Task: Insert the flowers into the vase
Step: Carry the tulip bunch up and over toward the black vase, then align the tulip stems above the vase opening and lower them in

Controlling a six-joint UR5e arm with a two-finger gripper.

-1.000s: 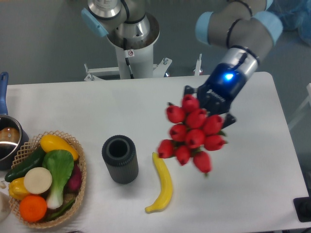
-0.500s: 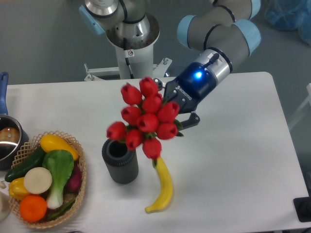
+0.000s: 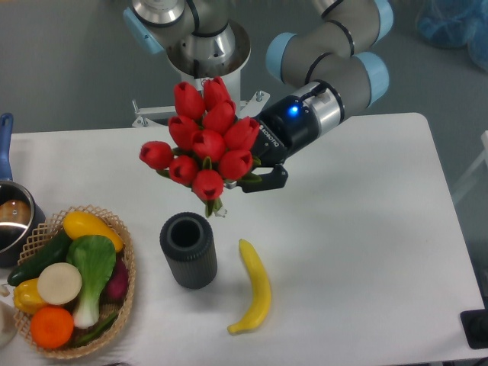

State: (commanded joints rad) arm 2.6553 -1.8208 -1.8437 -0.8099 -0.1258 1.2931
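The flowers (image 3: pixel 204 141), a bunch of red tulip buds with green leaves, hang in the air above the table's middle. My gripper (image 3: pixel 255 169) is shut on their stems, coming in from the right with its fingers mostly hidden behind the buds. The vase (image 3: pixel 188 249), a short dark grey ribbed cylinder with an open round mouth, stands upright below and slightly left of the bunch's lowest bud. A gap separates the flowers from the vase mouth.
A yellow banana (image 3: pixel 255 287) lies just right of the vase. A wicker basket (image 3: pixel 122 236) of vegetables and fruit sits at the front left. A steel pot with a blue handle (image 3: pixel 9 206) is at the left edge. The robot base (image 3: pixel 204 69) stands at the back.
My gripper has carried the flowers from the right side of the table leftward and upward. They now hang above the vase instead of over the banana's right.
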